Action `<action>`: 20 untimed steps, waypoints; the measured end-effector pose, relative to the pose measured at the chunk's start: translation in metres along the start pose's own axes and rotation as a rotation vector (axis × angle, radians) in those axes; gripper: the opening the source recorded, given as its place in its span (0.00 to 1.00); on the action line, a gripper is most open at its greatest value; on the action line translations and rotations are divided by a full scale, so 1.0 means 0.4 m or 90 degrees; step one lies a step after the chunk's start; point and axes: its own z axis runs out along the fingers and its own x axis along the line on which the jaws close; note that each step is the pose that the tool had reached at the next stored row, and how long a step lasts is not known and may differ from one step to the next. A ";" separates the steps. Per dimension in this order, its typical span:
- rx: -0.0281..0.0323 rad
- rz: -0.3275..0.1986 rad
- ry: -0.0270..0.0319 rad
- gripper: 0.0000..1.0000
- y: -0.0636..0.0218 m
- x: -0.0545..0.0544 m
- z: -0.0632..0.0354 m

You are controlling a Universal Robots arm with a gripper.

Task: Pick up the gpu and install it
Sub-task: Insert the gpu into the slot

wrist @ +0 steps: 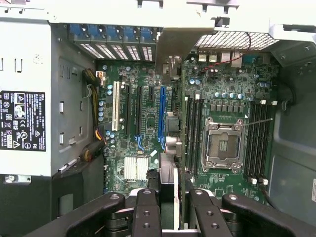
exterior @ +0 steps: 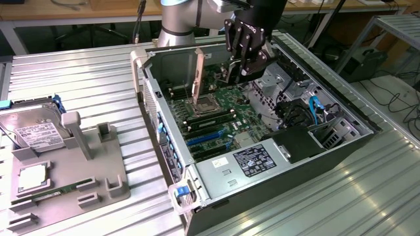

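My gripper [exterior: 244, 66] hangs over the open computer case [exterior: 341, 105], above the motherboard [exterior: 220, 110]. It is shut on the gpu [exterior: 226, 73], which hangs edge-down below the fingers. In the wrist view the gpu [wrist: 169, 173] shows edge-on between the two black fingers [wrist: 146, 212] of my gripper [wrist: 173, 213]. Its silver bracket [wrist: 173, 47] points toward the case's rear slot openings. The card is lined up just beside the long blue slot [wrist: 161, 116], and I cannot tell whether it touches the board.
The CPU socket [wrist: 223, 145] and memory slots [wrist: 259, 143] lie beside the card. The power supply [exterior: 253, 160] fills the case's near end. On the exterior view's left, a grey holder [exterior: 92, 162] carries a hard drive [exterior: 36, 130], a memory stick [exterior: 56, 192] and a chip [exterior: 31, 178].
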 end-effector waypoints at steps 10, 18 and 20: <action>0.0000 0.000 0.0001 0.28 0.000 0.001 0.008; -0.0005 0.006 0.0000 0.28 0.000 0.001 0.018; -0.0005 0.008 0.0000 0.28 0.000 0.001 0.021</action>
